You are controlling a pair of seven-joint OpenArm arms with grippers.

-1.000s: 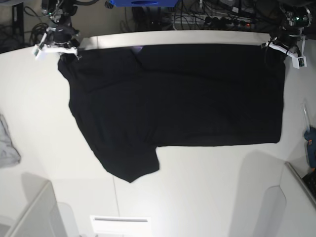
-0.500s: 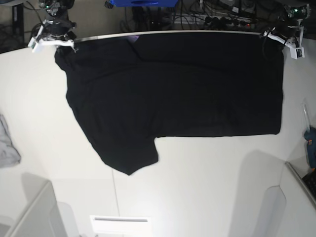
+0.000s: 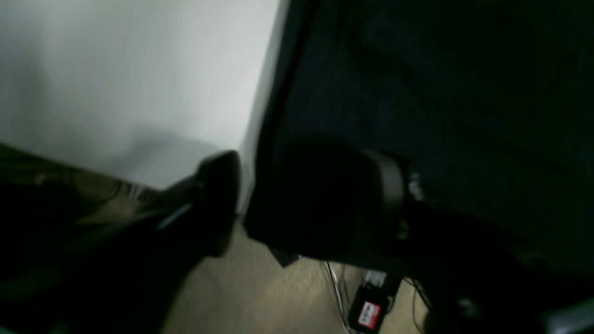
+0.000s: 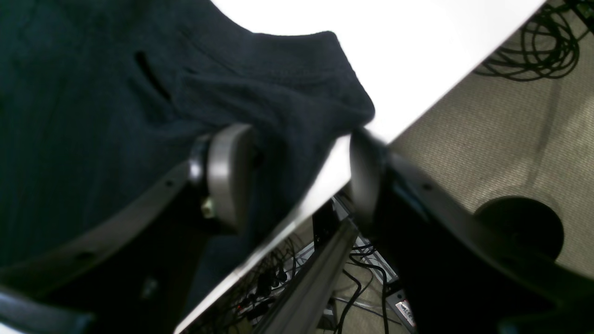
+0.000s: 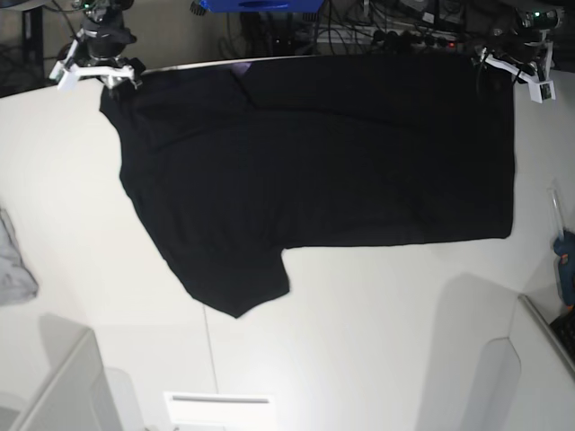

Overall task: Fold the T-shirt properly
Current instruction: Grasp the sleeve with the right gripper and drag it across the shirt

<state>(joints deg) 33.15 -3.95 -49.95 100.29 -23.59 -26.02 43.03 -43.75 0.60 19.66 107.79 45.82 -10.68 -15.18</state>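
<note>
Cloth spans the tabletop's (image 5: pixel 377 359) far edge: the T-shirt (image 5: pixel 323 162) lies flat, stretched for folding. Right pincer (image 4: pixel 297 176) gapes around its corner, gripping nothing; left pincer (image 3: pixel 301 199) also stands parted (view dark), hem beside it.

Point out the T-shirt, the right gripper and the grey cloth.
T-shirt (image 5: pixel 341 171): base view, middle of the black body.
right gripper (image 4: pixel 297 181): right wrist view, midway between its open fingertips.
grey cloth (image 5: pixel 13 265): base view, its visible part at the left edge.

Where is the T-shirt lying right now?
In the base view the T-shirt lies spread along the table's far edge, one sleeve pointing toward the near left.
</note>
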